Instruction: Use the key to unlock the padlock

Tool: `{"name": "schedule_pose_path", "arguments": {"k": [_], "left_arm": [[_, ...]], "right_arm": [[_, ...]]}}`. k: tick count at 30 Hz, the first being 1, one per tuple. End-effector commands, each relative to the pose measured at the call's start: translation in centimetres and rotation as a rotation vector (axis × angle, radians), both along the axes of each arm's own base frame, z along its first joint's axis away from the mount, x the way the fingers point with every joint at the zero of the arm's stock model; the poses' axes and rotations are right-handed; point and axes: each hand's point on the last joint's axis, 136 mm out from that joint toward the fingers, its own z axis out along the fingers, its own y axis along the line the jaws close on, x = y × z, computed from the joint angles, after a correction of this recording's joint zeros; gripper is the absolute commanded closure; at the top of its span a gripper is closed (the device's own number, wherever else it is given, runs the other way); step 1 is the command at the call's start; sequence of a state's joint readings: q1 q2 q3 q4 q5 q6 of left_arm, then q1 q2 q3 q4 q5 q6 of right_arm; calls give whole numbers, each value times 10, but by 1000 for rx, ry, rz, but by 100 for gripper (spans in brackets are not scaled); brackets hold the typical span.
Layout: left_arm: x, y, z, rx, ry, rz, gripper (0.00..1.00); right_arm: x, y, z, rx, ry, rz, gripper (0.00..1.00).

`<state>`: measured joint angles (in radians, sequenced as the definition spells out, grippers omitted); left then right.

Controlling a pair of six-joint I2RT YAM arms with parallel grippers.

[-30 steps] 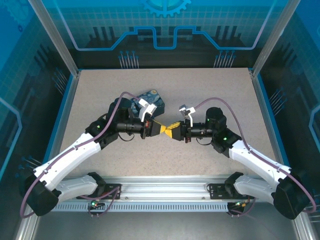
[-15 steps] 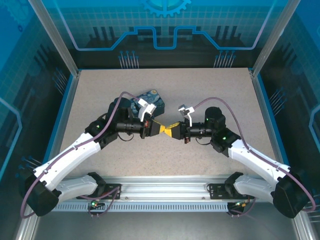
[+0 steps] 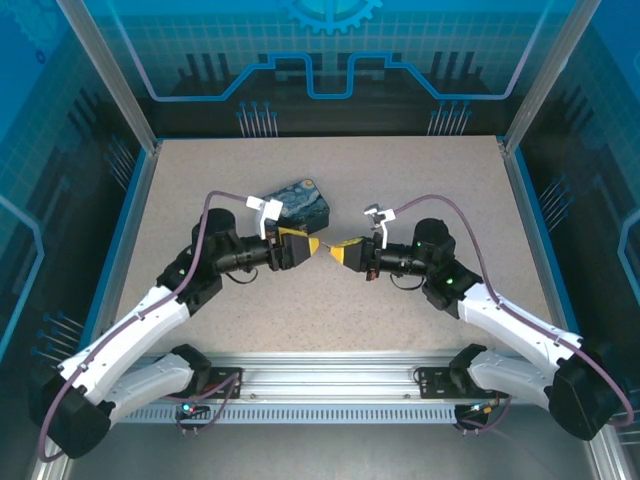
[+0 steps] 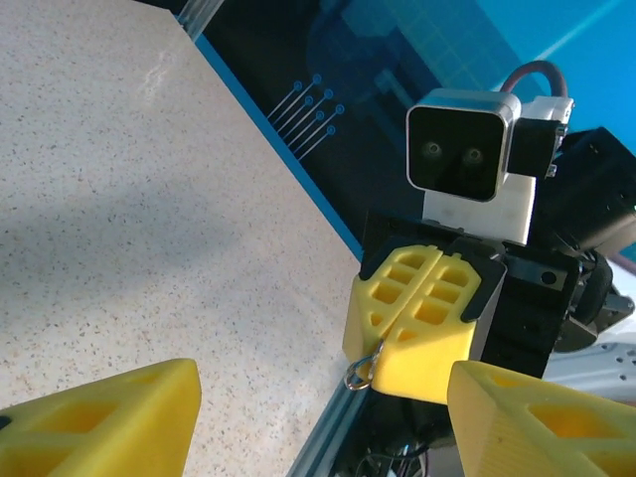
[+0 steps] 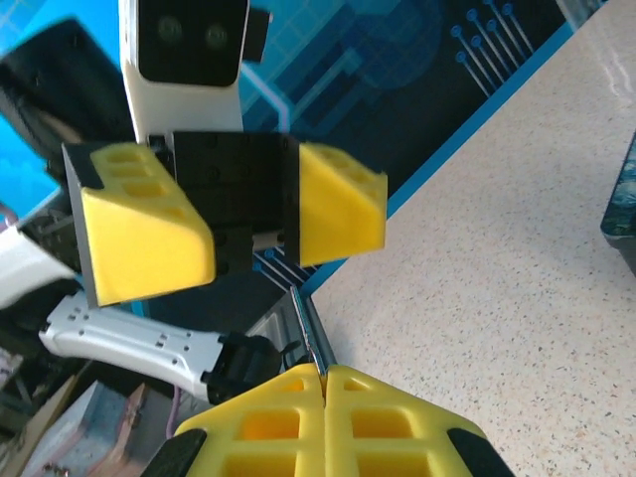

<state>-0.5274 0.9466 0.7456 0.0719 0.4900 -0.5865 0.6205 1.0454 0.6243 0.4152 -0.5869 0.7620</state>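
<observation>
Key (image 5: 306, 328): just a thin ring shows, the rest buried between the right end effector's (image 5: 323, 376) closed fingers, which the bottom edge cuts off. Tin (image 5: 622, 199) cropped at right edge.

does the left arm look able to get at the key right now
Probably yes: the open left gripper faces the key sticking out of the shut right gripper, nothing between them.
</observation>
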Motion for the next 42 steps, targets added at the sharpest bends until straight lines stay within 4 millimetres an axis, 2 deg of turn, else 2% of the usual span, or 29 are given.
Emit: {"name": "schedule_pose_path", "arguments": {"k": [1, 9, 14, 20, 28, 32, 35, 37, 42], "left_arm": [[8, 2, 20, -136, -13, 56, 31], [8, -4, 19, -172, 1, 40, 30], [9, -7, 23, -184, 1, 32, 35], [8, -11, 23, -187, 12, 14, 53], [7, -12, 24, -188, 18, 11, 87], [8, -12, 22, -176, 20, 15, 99], [8, -11, 22, -162, 15, 17, 100], [8, -11, 21, -148, 10, 18, 100], [6, -11, 22, -131, 4, 11, 100]], "right_arm": [[6, 3, 18, 80, -2, -59, 100], [3, 14, 29, 87, 5, -44, 100], [3, 20, 28, 83, 19, -33, 100], [5, 29, 26, 84, 31, -24, 100], [10, 33, 23, 100, 60, -27, 100], [9, 33, 24, 104, 65, -22, 100], [5, 35, 26, 99, 56, 10, 97], [0, 36, 26, 79, 51, 39, 90], [-6, 36, 29, 70, 32, 70, 80]]}}
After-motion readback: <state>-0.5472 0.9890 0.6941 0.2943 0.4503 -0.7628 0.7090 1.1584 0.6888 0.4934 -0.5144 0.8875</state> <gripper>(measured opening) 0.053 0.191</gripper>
